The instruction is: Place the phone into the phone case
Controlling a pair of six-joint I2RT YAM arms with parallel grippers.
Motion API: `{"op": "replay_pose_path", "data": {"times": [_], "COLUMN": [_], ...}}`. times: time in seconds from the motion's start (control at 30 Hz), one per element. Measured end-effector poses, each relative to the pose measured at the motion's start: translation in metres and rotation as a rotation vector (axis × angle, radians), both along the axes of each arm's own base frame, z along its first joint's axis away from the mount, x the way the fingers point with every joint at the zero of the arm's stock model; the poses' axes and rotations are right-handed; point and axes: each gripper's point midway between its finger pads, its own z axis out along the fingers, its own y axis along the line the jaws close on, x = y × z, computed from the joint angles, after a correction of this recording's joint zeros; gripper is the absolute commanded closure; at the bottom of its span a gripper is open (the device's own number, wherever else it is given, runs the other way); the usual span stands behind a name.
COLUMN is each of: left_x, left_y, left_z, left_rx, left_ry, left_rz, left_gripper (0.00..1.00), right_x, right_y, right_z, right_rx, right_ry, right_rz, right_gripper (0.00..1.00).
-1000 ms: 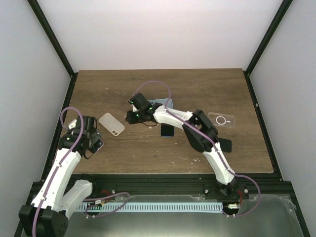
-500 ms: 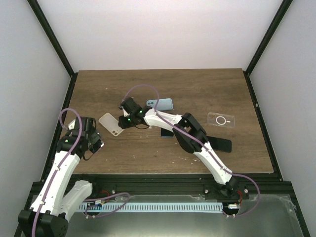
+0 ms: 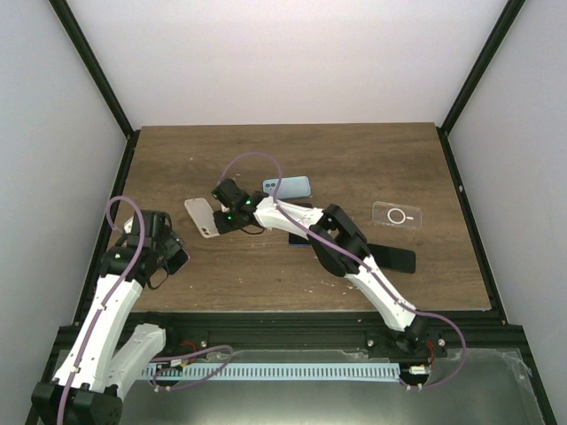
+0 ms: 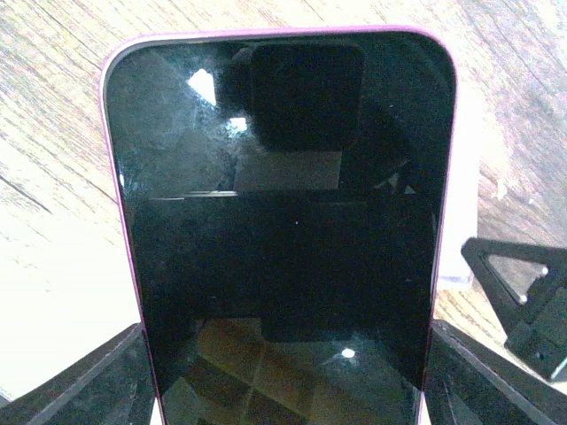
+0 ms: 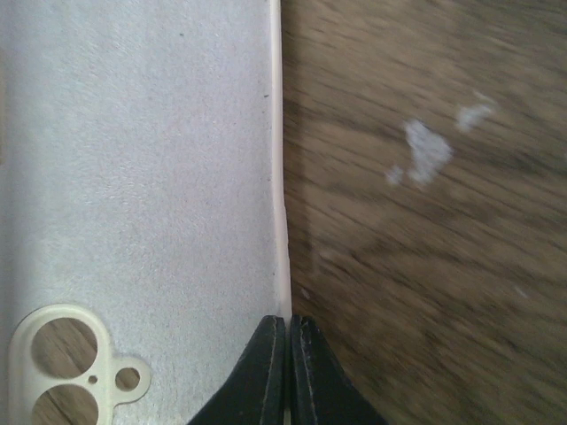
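Where the left gripper [image 3: 168,252] hung over the near left part of the table [image 3: 354,150], we found its jaws set wide and holding the phone [image 4: 283,221], with a black finger [image 4: 80,381] against each long side. The phone was a flat slab with rounded corners, a thin pink rim and a glossy black screen marked with smudges and reflections. It sat clear of the case [image 5: 133,177], which lay further in on the table's left half. We noted that the case was off-white, matte and finely grained inside, with a raised smooth rim and a rounded camera opening [image 5: 62,354] at one corner. The right gripper [image 5: 284,354] had its jaws pinched together on that rim along one long edge. The table was dark wood grain with pale specks. Further right lay a blue phone [image 3: 288,186], a clear case [image 3: 396,214] with a ring mark, and a black phone [image 3: 394,258].
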Motion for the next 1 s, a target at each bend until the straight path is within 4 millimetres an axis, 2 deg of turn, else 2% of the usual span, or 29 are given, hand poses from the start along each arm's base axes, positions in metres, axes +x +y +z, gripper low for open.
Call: {"op": "replay_pose_path", "data": {"times": [0.13,0.37,0.47,0.63,0.73,1.0], "left_x": [0.001,0.012,0.017,0.025,0.027,0.027], "left_y": [-0.005,-0.024,-0.034,-0.053,-0.063,-0.085], "left_z": [0.001,-0.005,-0.008,-0.011,-0.014,-0.031], "left_rx": [-0.02,-0.088,-0.126,-0.199,-0.244,-0.342], "left_ry": [-0.007,-0.002,0.006,0.008,0.016,0.067], "left_rz": [-0.019,-0.107,-0.147,-0.215,-0.252,-0.327], "left_gripper": [0.47,0.48,0.48,0.48,0.48,0.48], "right_x": [-0.009,-0.037,-0.054,-0.091,-0.104,-0.138], "right_y": [-0.029,-0.102,-0.131,-0.174,-0.181,-0.171], "right_z": [0.002,0.019,0.019,0.007,0.004,0.0], "right_rx": [-0.065,-0.183,-0.214,-0.258,-0.249,-0.171], "right_ry": [0.001,0.006,0.034,0.102,0.129,0.236], "right_rz": [-0.051,-0.173,-0.219,-0.269,-0.285,-0.273], "right_gripper": [0.99,0.99,0.99,0.99,0.97,0.8]}}
